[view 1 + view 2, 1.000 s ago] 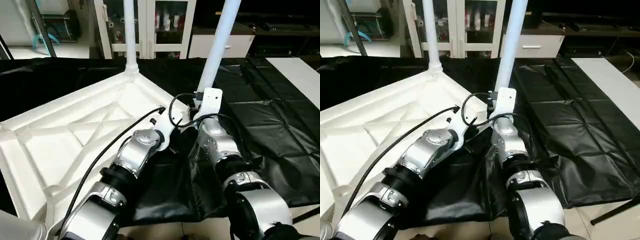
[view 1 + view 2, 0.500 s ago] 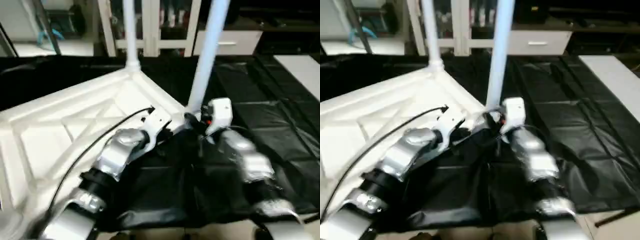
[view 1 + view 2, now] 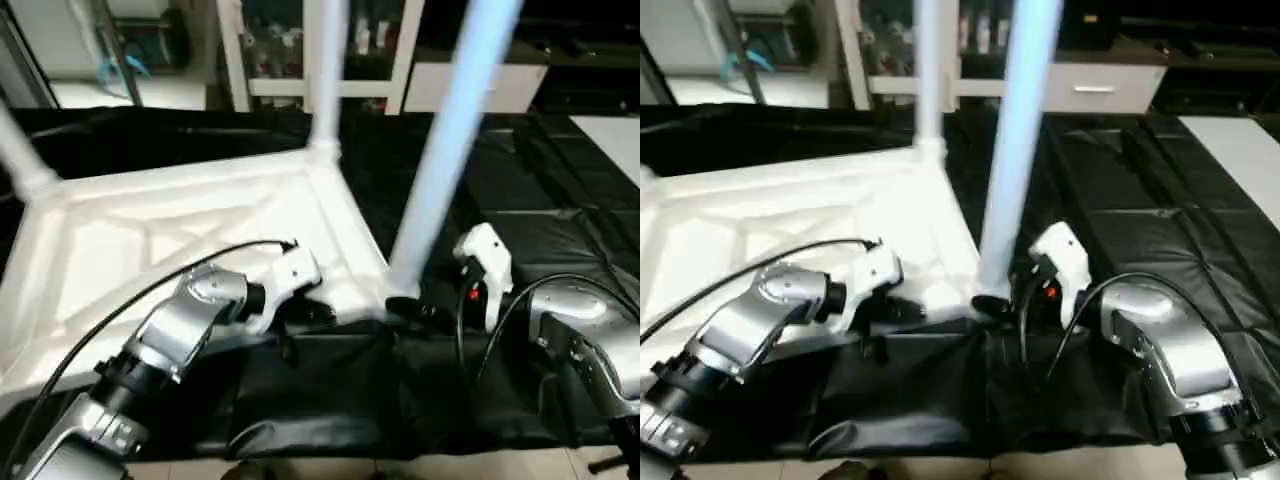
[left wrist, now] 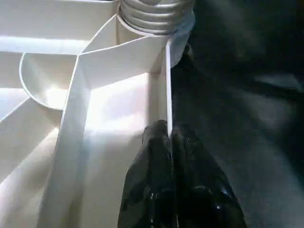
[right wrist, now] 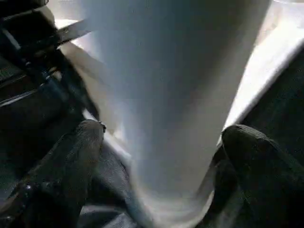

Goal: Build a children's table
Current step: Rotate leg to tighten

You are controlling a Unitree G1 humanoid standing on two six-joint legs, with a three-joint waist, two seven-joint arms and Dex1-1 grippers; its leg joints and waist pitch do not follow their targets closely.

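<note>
Left eye view: white tabletop (image 3: 150,235) underside up, X-ribbed; legs (image 3: 450,150) upright

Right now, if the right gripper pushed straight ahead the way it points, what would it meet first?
The near leg. It stands between the open right gripper's two fingers, just ahead, at the tabletop's near corner. How much gap remains is hard to judge.

The left gripper (image 4: 170,135) has its 2 black fingers (image 4: 154,156) pressed together over the thin upright rim wall of the white tabletop (image 4: 109,102), 1 on each side. Along that rim stands a ribbed round corner socket (image 4: 152,16), with a curved rib beside it. Black cover (image 4: 237,85) lies outside the rim.
</note>
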